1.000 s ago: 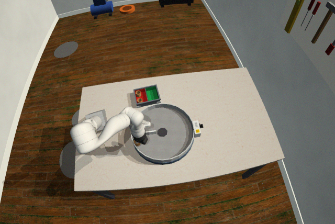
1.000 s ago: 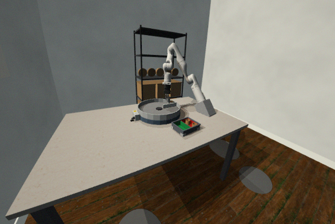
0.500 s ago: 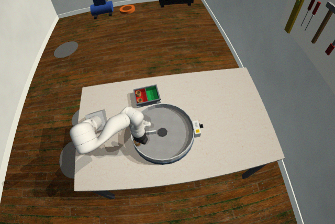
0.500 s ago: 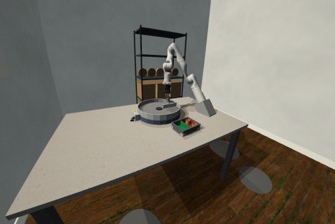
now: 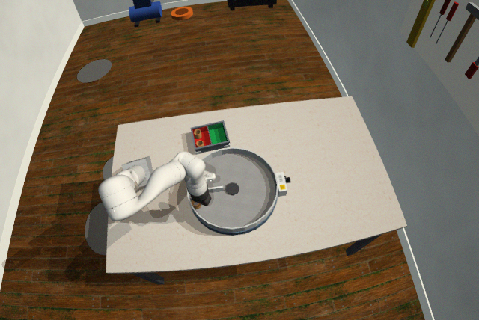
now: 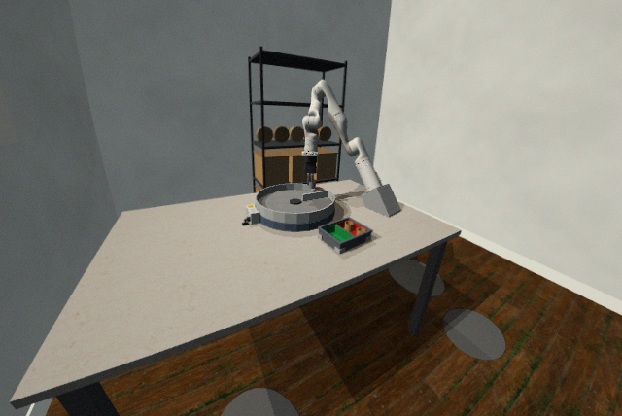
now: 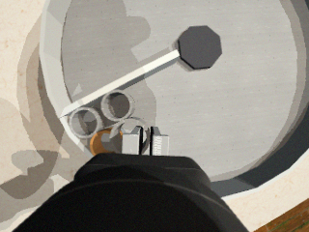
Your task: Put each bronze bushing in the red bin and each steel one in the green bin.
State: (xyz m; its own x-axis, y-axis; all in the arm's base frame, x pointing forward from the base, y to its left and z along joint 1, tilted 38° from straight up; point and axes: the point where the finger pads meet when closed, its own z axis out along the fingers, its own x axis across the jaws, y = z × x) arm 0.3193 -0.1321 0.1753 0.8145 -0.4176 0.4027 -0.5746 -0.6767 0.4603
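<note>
Pale tabletop [image 5: 328, 154] [image 6: 175, 251] [image 7: 14, 29] carries the turntable [image 5: 247, 208] [image 6: 294, 218] [image 7: 241, 97]; on it, a steel bushing [image 7: 130, 120] appears pinched by its wall in the nearly closed gripper [image 5: 201, 197] [image 6: 311, 185] [image 7: 146, 136]; stiff, smooth metal may pivot; a straight lift is advised, clear of the bronze bushing [image 5: 196, 205] [image 7: 98, 141].

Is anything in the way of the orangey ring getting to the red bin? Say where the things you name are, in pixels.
Yes. Between the bronze bushing [image 5: 197, 205] [image 7: 98, 141] and the red bin [image 5: 205, 135] [image 6: 357, 225] are two steel bushings [image 7: 130, 105] [image 7: 70, 122], the white bar [image 5: 215, 188] [image 6: 315, 195] [image 7: 121, 79] and the turntable's raised rim [image 5: 234, 228] [image 6: 296, 212] [image 7: 51, 53]. It would probably need lifting over them.
</note>
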